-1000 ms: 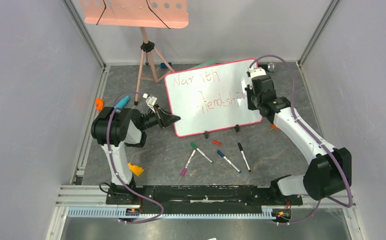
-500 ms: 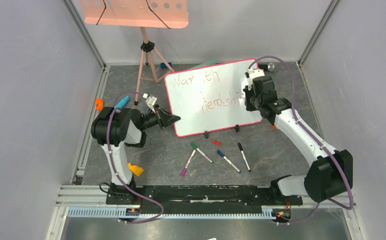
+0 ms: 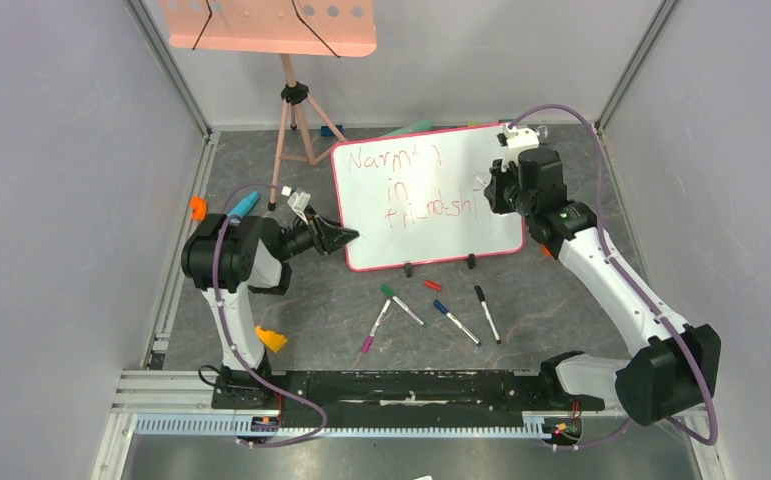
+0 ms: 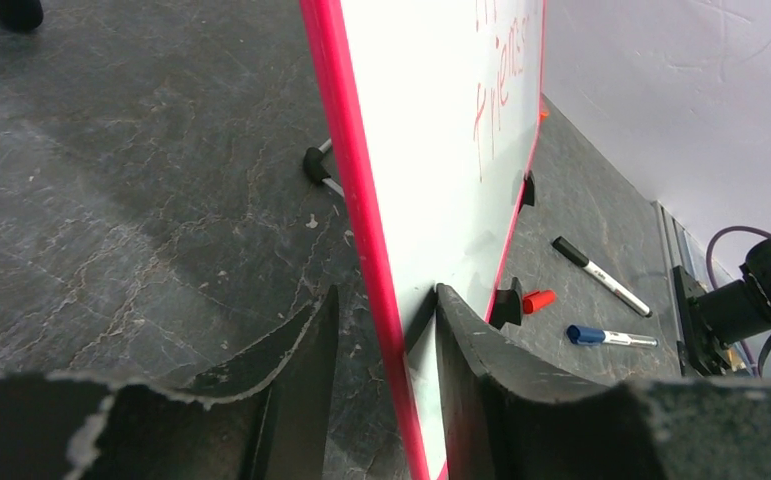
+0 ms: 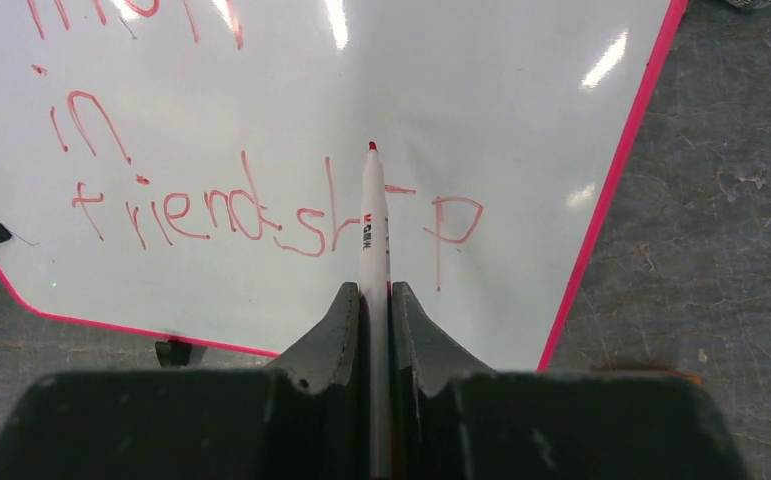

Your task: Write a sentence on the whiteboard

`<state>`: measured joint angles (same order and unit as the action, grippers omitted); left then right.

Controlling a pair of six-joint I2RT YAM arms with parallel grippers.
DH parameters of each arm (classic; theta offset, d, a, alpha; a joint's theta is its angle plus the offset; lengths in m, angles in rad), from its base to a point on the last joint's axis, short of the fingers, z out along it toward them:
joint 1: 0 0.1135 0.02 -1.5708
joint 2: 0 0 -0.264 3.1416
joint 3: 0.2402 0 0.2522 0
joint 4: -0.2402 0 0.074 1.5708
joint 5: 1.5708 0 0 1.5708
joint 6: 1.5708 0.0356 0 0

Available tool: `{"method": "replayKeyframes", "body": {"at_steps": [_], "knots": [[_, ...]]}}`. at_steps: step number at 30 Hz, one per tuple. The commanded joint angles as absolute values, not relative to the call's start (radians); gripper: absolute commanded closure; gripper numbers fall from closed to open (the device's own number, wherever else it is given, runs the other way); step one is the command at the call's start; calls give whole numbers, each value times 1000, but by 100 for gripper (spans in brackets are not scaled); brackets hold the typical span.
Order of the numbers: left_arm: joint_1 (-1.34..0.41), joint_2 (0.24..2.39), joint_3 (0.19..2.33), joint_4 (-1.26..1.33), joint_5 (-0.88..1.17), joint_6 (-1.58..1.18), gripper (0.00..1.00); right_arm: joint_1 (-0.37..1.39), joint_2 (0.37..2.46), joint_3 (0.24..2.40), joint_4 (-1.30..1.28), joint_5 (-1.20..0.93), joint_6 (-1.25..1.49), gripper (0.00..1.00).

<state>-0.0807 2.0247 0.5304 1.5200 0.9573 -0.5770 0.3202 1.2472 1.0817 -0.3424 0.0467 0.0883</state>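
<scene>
R gripper [image 5: 369, 300] backed off whiteboard [image 3: 441, 235] (clamping red marker [image 5: 373, 215]); L gripper [image 4: 381, 330] opening around rim.

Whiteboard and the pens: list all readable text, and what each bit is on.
"Warmth" (letters partly broken by glare): top line on the whiteboard, red marker.
"in": second line of the sentence.
"friendship": third line.
Small dark print on the red marker in the right gripper: too blurred to read.
Floor pens' barrels: nothing legible.

Overhead view, two close wrist views (all sharing whiteboard [image 3: 426, 195])
</scene>
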Motion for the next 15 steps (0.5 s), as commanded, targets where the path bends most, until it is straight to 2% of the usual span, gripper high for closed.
{"method": "replayKeyframes", "body": {"at_steps": [1,11,15], "knots": [[-55,2013,534,1557,896,-495,53,316,1236,1107,-300,20,101,100],[-2,1814,420,1519,828,-544,53,316,1258,1150,-289,-43,117,100],[45,1753,388,1466,824,-632,44,316,1263,1168,-279,-36,121,100]]}}
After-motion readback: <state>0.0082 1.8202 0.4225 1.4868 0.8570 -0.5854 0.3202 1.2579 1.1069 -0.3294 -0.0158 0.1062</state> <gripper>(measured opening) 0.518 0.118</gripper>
